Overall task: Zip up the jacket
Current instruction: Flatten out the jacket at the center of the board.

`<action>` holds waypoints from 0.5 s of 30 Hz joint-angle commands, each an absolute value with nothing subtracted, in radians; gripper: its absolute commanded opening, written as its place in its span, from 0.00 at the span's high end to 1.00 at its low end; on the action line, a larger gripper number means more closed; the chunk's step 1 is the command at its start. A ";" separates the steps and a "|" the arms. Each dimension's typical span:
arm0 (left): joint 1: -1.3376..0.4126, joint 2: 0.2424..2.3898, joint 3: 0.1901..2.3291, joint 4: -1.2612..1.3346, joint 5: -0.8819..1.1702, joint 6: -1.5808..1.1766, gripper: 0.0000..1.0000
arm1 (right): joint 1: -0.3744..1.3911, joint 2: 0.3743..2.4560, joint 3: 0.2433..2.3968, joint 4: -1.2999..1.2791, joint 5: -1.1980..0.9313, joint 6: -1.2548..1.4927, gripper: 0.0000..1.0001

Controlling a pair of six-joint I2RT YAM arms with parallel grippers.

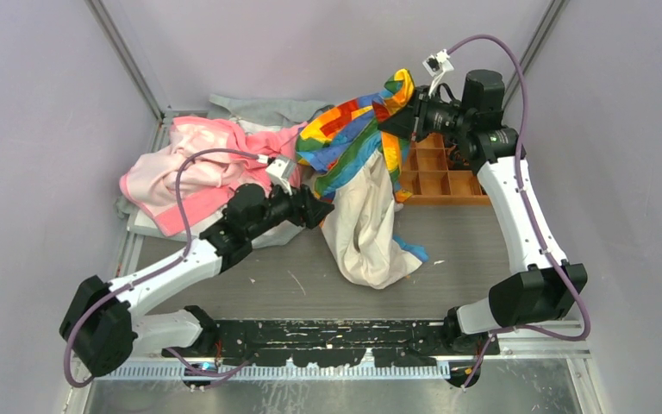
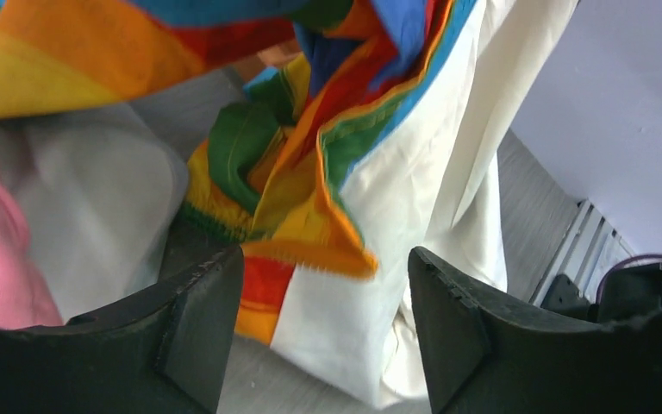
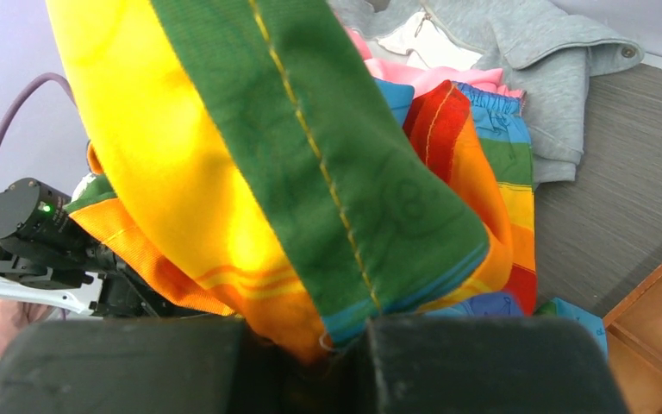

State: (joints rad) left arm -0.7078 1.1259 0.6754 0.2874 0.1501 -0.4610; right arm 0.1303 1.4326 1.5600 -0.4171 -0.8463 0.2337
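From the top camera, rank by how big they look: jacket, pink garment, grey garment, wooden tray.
Jacket and pink garment: about alike; the jacket hangs lifted toward the camera, so unranked.
Then wooden tray, partly covered.
Smallest: grey garment, mostly hidden.

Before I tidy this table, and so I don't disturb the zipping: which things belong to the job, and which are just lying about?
Job in hand: jacket, held up by the shut right gripper; left gripper, open beside its hanging part.
Lying about: pink garment; grey garment; wooden divided tray.
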 commanded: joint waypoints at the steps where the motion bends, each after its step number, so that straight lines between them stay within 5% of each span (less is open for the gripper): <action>1: -0.712 1.196 0.783 0.468 0.151 -0.450 0.33 | 0.123 1.366 1.565 -0.326 -0.859 0.247 0.99; 8: -0.712 1.224 0.886 0.395 0.150 -0.399 0.99 | 0.117 1.364 1.581 -0.346 -0.863 0.222 0.99; 15: -0.710 1.109 1.174 0.043 0.110 -0.215 1.00 | 0.110 1.395 1.837 -0.621 -0.806 0.010 0.99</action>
